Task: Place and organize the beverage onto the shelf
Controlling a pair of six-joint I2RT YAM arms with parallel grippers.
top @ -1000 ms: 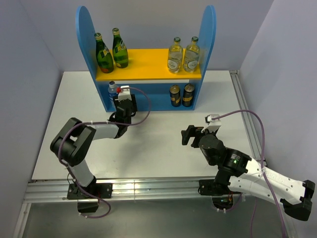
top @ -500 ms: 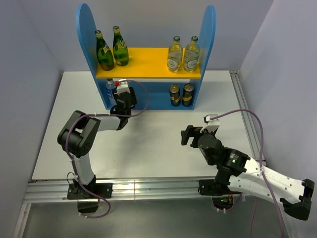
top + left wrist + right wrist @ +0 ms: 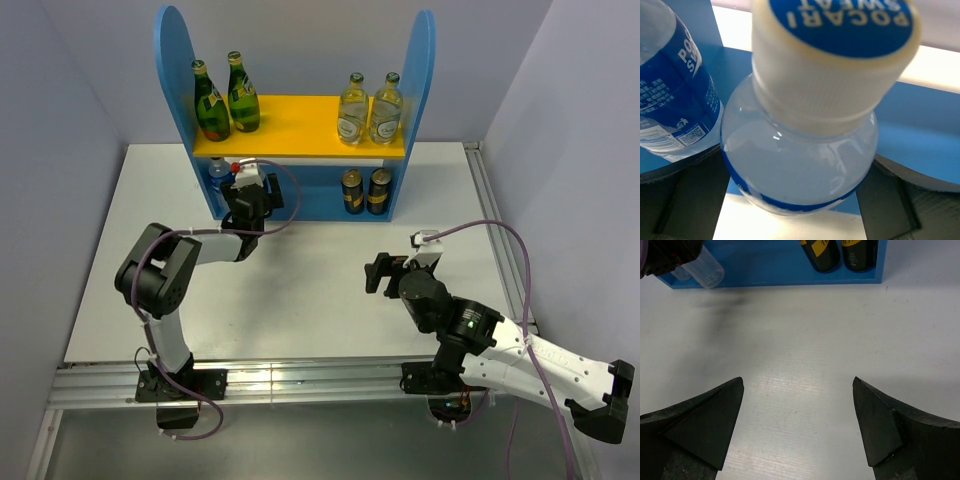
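My left gripper [image 3: 243,190] is open around a clear water bottle [image 3: 805,165], white cap, blue label, at the lower level of the shelf [image 3: 310,190] beside its twin [image 3: 675,90]; my right gripper [image 3: 797,382] gapes wide, holding nothing, above the table [image 3: 800,340].

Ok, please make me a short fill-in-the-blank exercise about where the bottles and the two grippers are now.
1. On the upper board of the shelf, beside two green bottles, stand ___ clear glass bottles.
2. The left gripper is open around a plastic water bottle at the ___ level of the shelf.
3. The right gripper is ___ and holds nothing.
Missing words: two; lower; open.
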